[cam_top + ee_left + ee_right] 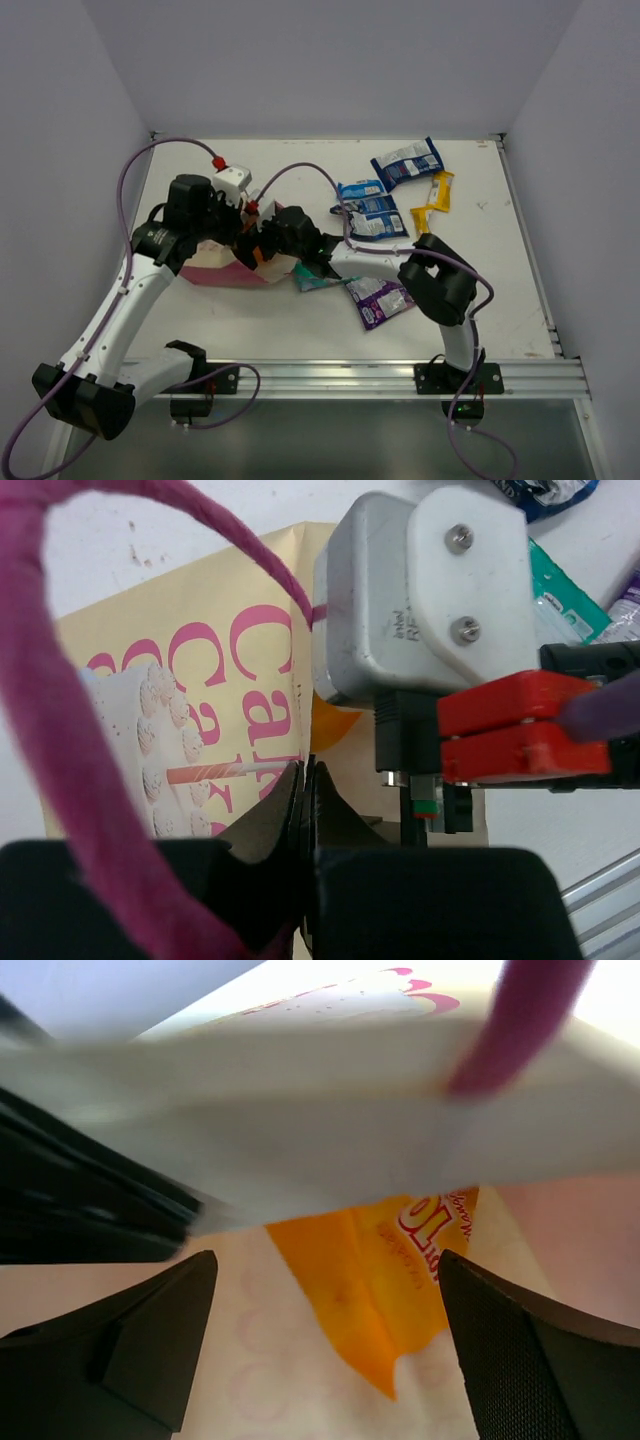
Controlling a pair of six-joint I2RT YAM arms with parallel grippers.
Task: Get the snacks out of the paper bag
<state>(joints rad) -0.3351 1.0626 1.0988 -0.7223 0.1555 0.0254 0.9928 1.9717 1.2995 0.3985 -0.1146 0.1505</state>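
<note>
Right pincer point(320, 1270) spread inside the paper bag point(250, 1370), flanking the orange packet point(370, 1290) (left pincer point(305, 780) pinches its rim).

White table point(250, 330) bears the paper bag point(215, 270), blue packets point(407, 163), yellow packet point(436, 200), teal packet point(318, 283), purple packet point(378, 298).

We see the paper bag point(190, 670) with a cream front, pink lettering and a white cake picture with an orange candle. Its cord handle point(65, 740) is deep pink. In the right wrist view an orange packet point(370, 1290) with red-and-white print lies against pale pinkish paper. At the top view's upper right, the white tabletop point(290, 165) carries blue-and-white packets point(408, 163) and a yellow packet point(433, 203). Nearer centre are a purple packet point(378, 298) and a teal-green packet point(318, 282).
</note>
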